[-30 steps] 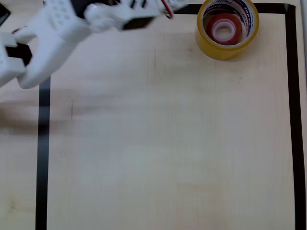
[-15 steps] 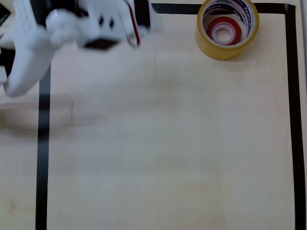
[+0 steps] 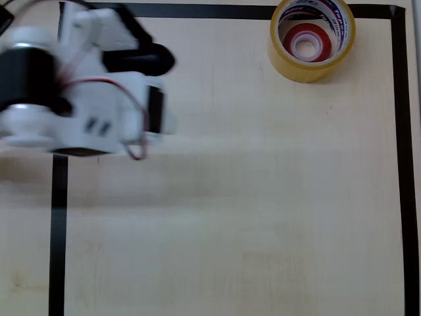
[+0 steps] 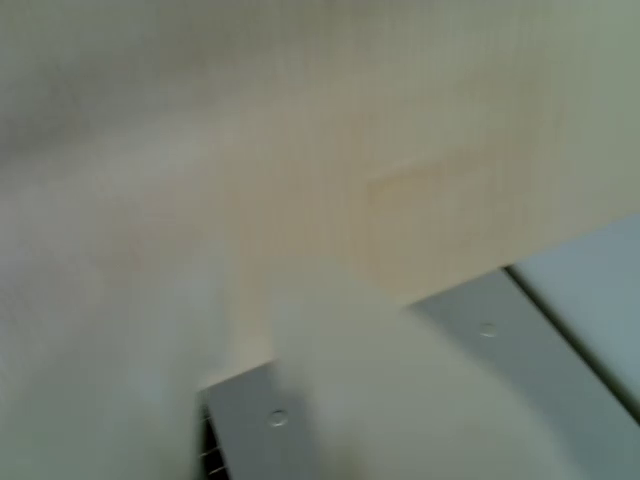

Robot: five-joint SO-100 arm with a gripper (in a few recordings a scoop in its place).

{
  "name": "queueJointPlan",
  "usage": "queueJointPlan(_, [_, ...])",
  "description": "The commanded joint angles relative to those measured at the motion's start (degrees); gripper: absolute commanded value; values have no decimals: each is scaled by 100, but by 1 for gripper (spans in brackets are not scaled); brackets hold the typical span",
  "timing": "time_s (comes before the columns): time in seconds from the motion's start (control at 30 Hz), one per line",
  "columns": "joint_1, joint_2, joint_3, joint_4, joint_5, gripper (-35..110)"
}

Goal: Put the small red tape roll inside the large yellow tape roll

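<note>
The large yellow tape roll [image 3: 312,41] stands at the top right corner of the marked area in the overhead view. Inside its white printed core lies the small red tape roll [image 3: 307,42], flat, with its white centre showing. My white arm [image 3: 92,112] is folded at the far left, well away from both rolls and blurred by motion. In the wrist view my gripper [image 4: 245,350] is a pale blur at the bottom, with nothing seen between its fingers [image 4: 380,390]. The blur hides how far apart they stand.
Black tape lines [image 3: 59,230] frame the light wooden table [image 3: 230,197] on the left, top and right. In the wrist view a grey metal plate [image 4: 480,330] with screws lies past the wood's edge.
The arm has swung from the top left down and back to the left edge and folded up. Both tape rolls stayed in place, the red one inside the yellow one.
</note>
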Motion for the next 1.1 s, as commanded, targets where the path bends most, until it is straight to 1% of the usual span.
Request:
queueJointPlan(0.0, [9, 3454, 3727, -1846, 158, 0])
queueJointPlan(0.1, [352, 3718, 4614, -2312, 686, 0])
queueJointPlan(0.2, [475, 4649, 6293, -3568, 703, 0])
queueJointPlan(0.27, [431, 5309, 7110, -4140, 765, 0])
queueJointPlan(0.4, [483, 6082, 8218, -4737, 809, 0])
queueJointPlan(0.47, [519, 6460, 8798, -4878, 782, 0])
queueJointPlan(0.57, [360, 7400, 9888, -5089, 457, 0])
queueJointPlan(0.67, [281, 8807, 10916, -4992, 114, 0])
queueJointPlan(0.77, [229, 10617, 11698, -4069, -237, 0])
queueJointPlan(0.87, [360, 10608, 11742, -3735, -308, 0])
queueJointPlan(1.07, [510, 10608, 11689, -3577, -308, 0])
